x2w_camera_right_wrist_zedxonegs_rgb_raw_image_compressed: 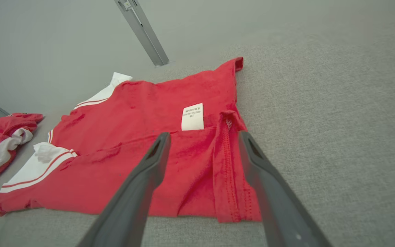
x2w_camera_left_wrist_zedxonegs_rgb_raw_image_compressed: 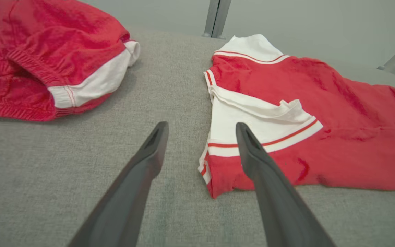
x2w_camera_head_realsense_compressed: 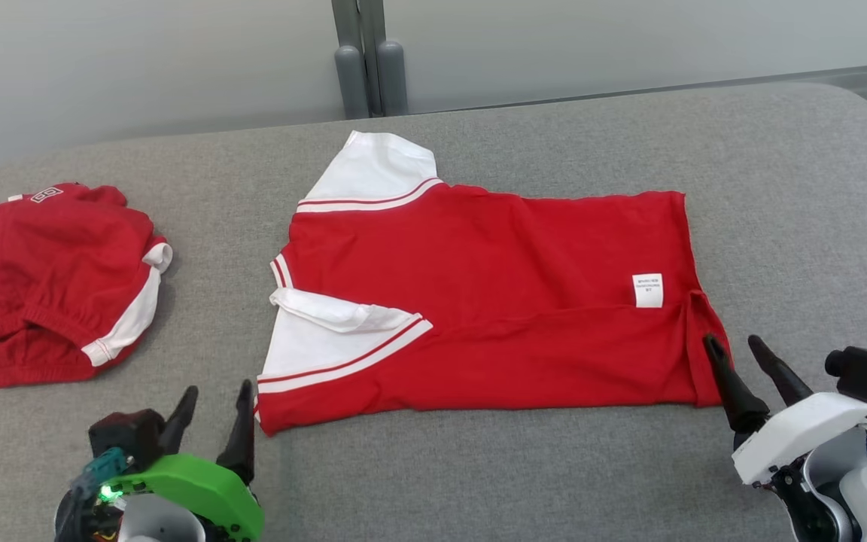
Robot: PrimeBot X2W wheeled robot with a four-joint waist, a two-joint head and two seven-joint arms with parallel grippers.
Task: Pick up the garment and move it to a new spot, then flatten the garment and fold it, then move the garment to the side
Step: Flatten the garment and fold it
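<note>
On the grey bench [x2w_camera_head_realsense_compressed: 479,474] the red garment [x2w_camera_head_realsense_compressed: 494,301] lies flat in the middle, its collar end toward the robot's left and its hem toward the right. Two white sleeves with red stripes show at the collar end: the far sleeve [x2w_camera_head_realsense_compressed: 373,169] points away from the robot and the near sleeve [x2w_camera_head_realsense_compressed: 328,342] lies on top of the red cloth. A small white label [x2w_camera_head_realsense_compressed: 647,290] sits on the cloth near the hem (its print is too small to read). The left pincer [x2w_camera_head_realsense_compressed: 218,388] is open and holds nothing. It hangs just beside the near corner of the garment at the collar end. The right pincer [x2w_camera_head_realsense_compressed: 731,340] is open too and empty, with its fingers on either side of the turned-up hem corner [x2w_camera_right_wrist_zedxonegs_rgb_raw_image_compressed: 230,164] at the near right. Whether the fingertips touch the cloth I cannot tell. A pair of red shorts [x2w_camera_head_realsense_compressed: 50,278] with white trim lies crumpled at the left of the bench, well apart from the garment
</note>
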